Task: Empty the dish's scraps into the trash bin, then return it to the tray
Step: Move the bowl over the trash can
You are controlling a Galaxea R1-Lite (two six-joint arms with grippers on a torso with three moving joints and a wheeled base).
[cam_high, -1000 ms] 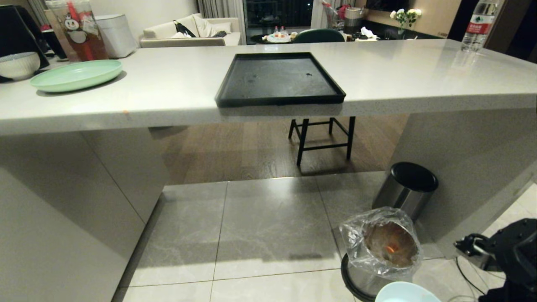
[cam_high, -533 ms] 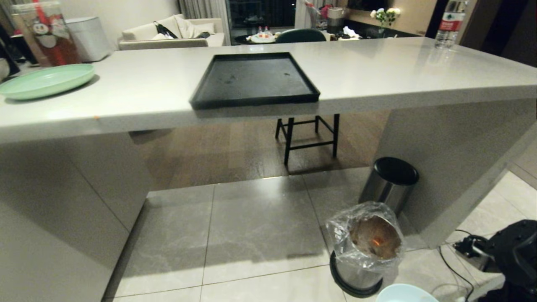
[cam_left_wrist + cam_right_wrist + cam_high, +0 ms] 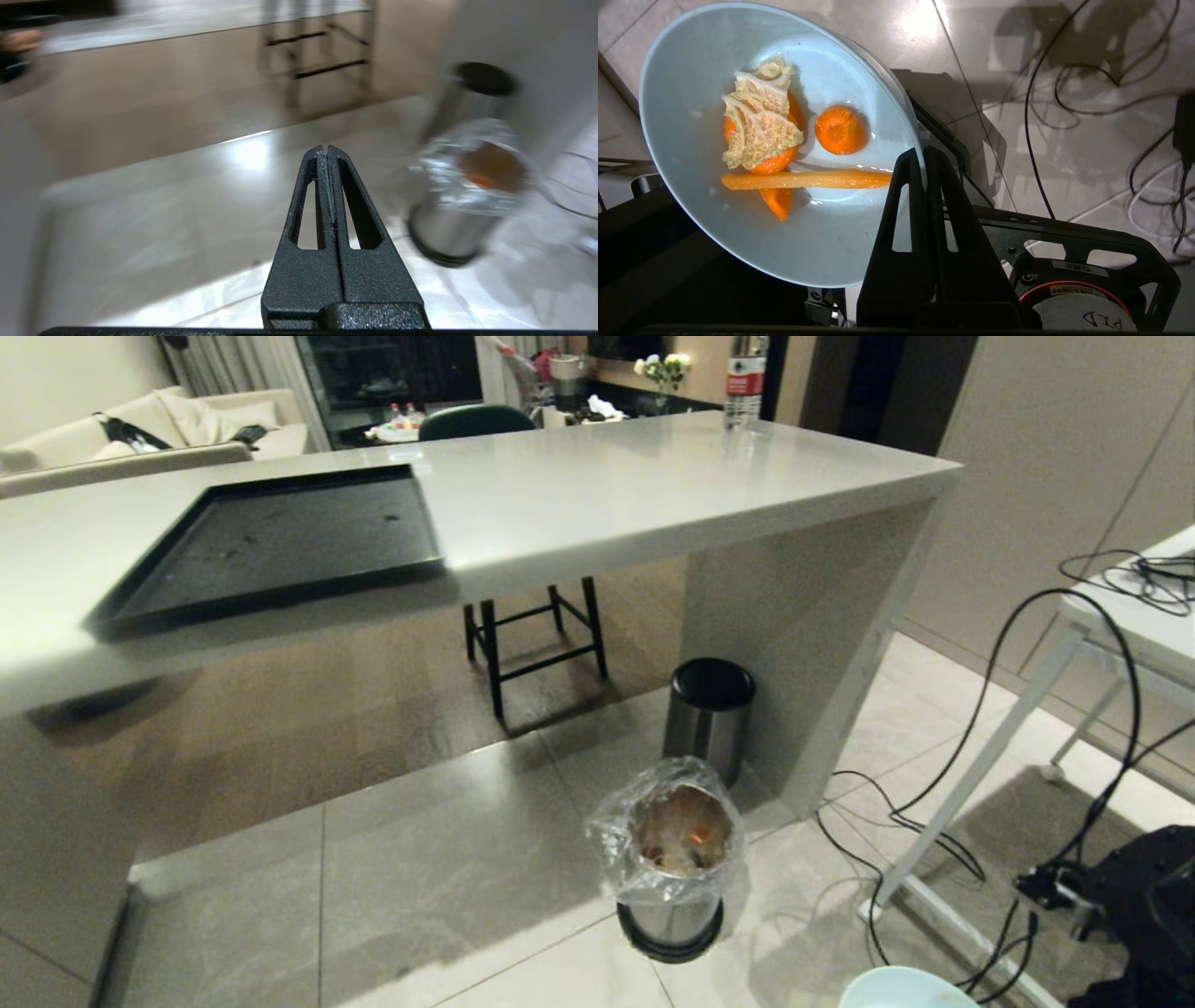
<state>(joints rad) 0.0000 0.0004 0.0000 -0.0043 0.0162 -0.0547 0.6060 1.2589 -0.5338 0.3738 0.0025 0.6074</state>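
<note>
— Two grippers, what have you got?

— Nearest me, my right gripper (image 3: 923, 156) is clamped on the rim of the dish (image 3: 752, 140), low at my right side; the scraps (image 3: 784, 149) are all inside it, so nothing is emptied yet. My left gripper (image 3: 327, 154) hangs with its fingers pressed together, holding nothing.

— What changed?

— The whole view has swung in the last second: the trash bin (image 3: 674, 859) now sits closer to centre on the floor ahead, so I'm lining up to tip. Farther off, the tray (image 3: 271, 546) lies bare on the counter.

— Anything unclear?

— In the head view only a sliver of dish rim shows, and the left wrist view is smeared.
</note>
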